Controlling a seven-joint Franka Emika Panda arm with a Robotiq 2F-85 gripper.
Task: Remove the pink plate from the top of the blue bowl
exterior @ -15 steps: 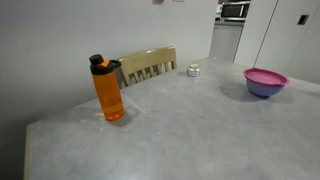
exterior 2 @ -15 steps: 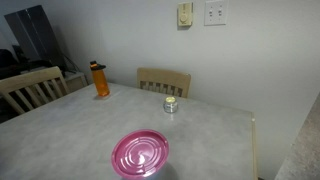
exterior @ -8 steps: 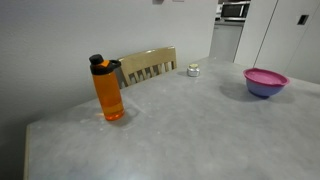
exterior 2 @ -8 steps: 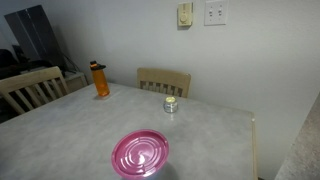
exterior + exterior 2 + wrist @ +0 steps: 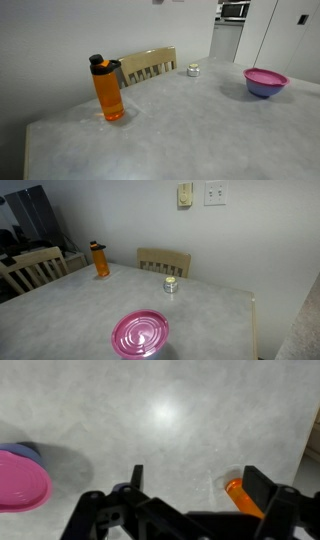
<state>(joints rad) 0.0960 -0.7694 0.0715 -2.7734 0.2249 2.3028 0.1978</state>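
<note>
The pink plate [image 5: 265,76] lies on top of the blue bowl [image 5: 264,89] at the right side of the grey table. In an exterior view the plate [image 5: 140,334] covers the bowl fully. In the wrist view the plate [image 5: 20,480] sits at the left edge with a sliver of the bowl [image 5: 27,451] behind it. My gripper [image 5: 190,480] is open and empty, high above the table, well apart from the plate. The arm shows in only one exterior view, at the far left edge.
An orange bottle [image 5: 108,90] stands on the table [image 5: 190,130]; it also shows in the wrist view [image 5: 243,497] and in an exterior view [image 5: 100,259]. A tiny silver-white jar [image 5: 192,70] sits near the wall. Wooden chairs [image 5: 163,261] stand at the table edges.
</note>
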